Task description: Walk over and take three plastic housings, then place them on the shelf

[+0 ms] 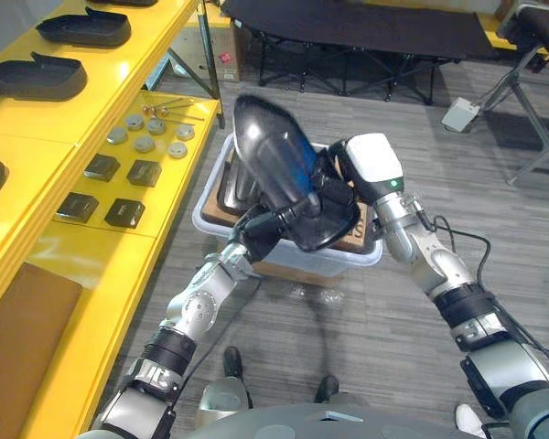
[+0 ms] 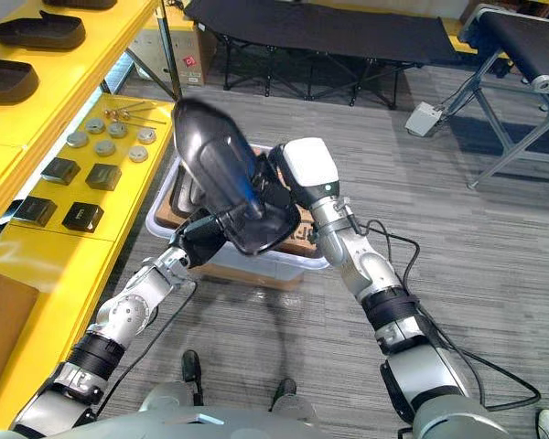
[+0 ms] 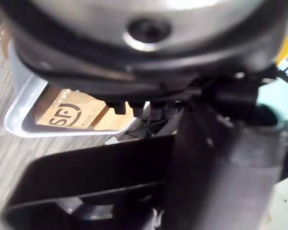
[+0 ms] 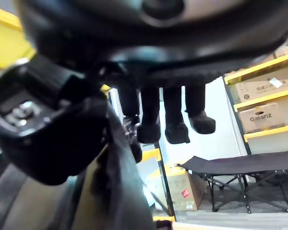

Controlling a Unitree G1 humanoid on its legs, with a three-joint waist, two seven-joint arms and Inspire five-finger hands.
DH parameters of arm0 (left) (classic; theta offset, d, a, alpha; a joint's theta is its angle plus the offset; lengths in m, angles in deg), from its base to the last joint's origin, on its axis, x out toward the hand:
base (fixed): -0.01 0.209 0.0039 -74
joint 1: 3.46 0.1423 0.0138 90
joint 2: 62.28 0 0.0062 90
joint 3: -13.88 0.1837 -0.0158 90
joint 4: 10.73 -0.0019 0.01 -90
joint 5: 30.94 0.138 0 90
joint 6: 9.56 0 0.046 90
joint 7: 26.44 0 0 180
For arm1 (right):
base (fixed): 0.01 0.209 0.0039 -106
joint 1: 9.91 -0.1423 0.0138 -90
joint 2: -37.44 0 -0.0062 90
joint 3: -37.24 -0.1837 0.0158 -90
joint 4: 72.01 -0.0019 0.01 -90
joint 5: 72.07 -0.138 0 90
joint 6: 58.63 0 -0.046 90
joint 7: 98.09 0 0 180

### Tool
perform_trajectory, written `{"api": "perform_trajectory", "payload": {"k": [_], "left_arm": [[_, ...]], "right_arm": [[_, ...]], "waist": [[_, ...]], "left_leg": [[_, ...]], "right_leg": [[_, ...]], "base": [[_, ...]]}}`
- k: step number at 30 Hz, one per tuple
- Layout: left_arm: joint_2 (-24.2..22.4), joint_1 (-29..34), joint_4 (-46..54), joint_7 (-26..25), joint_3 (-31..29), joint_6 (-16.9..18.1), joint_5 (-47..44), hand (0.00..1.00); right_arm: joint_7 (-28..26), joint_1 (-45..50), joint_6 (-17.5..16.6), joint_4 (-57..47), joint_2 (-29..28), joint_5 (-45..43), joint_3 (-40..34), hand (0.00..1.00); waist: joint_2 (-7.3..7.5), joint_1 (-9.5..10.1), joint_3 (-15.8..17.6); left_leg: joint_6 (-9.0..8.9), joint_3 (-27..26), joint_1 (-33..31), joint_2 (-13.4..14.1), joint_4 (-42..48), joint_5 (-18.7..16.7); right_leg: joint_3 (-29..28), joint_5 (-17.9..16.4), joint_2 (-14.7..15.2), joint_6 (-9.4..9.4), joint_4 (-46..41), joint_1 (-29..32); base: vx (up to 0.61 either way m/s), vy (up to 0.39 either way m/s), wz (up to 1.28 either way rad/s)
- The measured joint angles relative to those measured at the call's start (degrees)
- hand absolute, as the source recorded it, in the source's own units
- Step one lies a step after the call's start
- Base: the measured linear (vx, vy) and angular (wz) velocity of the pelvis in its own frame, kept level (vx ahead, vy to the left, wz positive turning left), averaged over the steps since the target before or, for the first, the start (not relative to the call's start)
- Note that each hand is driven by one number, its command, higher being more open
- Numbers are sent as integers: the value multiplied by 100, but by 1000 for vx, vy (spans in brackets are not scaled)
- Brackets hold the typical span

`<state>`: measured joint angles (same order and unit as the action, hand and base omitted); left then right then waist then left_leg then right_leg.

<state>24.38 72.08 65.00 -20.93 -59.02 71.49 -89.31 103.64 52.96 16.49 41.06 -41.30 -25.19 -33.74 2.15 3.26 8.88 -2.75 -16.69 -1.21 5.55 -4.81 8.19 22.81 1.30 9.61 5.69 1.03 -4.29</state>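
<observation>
Left eye view is showing a black plastic housing (image 1: 276, 160) hanging tilted in the air, right above a white bin (image 1: 322, 262); the left hand (image 1: 259, 230) is holding its fingers spread at the housing's lower end; the right hand (image 1: 334, 178) is touching its other side, and I cannot tell if it is gripping; a yellow shelf (image 1: 82, 265) is standing just beside the bin, carrying more housings (image 1: 35, 78) up high, with small black boxes (image 1: 128, 212) and round metal discs (image 1: 146, 144) lying lower down.
</observation>
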Motion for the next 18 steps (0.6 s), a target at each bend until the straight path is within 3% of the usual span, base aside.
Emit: {"api": "perform_trajectory", "payload": {"k": [4,5,18], "left_arm": [[5,0,0,-156,129,7,-24,100],[1,-2,0,-205,176,27,-24,0],[-85,4,-24,-927,331,137,5,0]], "right_arm": [[1,121,-6,54,-23,0,-21,0],[2,163,-30,57,-40,2,66,0],[288,394,-18,106,-274,-61,337,0]], "waist": [[-20,-3,-71],[-14,-2,-118],[21,54,-374]], "left_leg": [[-1,38,9,0,-11,-3],[-1,41,12,6,-16,-4],[1,52,11,13,-6,-1]], "right_leg": [[4,110,-29,-7,137,-64],[2,148,-48,-16,198,-94],[-20,239,-92,-29,339,-131]], "base": [[-63,28,0],[-36,7,-4],[-1,1,0]]}}
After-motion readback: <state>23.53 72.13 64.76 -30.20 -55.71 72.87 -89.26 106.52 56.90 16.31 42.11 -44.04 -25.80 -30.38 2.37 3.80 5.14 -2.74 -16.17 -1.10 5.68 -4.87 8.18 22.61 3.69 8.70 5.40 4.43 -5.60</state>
